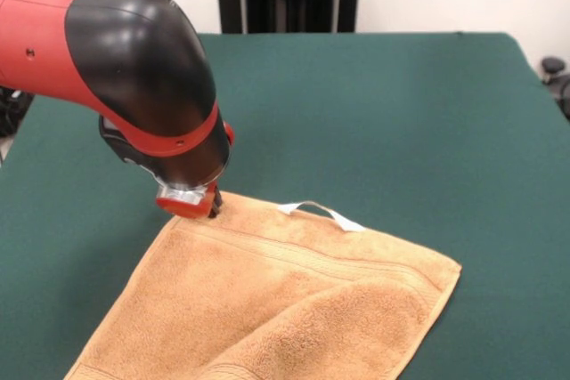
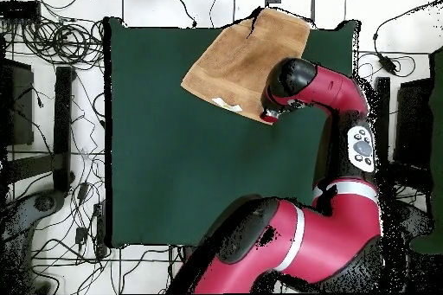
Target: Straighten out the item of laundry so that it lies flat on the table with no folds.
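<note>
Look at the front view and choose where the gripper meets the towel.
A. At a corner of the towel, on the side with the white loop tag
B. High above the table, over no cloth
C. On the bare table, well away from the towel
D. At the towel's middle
A. The gripper is down at a corner of the towel, along the same edge as the white loop tag.

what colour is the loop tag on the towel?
White; the loop tag on the golden-tan towel shows best in the front view.
</note>
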### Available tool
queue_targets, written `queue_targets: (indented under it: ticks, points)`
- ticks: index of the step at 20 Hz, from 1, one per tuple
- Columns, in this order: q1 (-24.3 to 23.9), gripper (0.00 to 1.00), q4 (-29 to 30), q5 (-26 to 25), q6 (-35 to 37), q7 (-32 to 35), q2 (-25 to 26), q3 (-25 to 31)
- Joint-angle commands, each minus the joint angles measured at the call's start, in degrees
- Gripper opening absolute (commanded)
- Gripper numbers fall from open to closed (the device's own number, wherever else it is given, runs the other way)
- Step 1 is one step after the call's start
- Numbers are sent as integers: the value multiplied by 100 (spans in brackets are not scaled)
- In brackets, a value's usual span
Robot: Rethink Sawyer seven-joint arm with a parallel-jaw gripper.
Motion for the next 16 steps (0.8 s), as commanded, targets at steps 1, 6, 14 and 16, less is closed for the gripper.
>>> queue_targets:
  ticks: [1,6,14,16]
  points:
    - [-128,0,651,-389,-1079,1034,1408,270]
    - [-149,0,669,-367,-1083,996,1405,296]
    - [-135,0,652,-364,-1081,990,1409,277]
    - [-141,0,661,-349,-1088,980,1407,283]
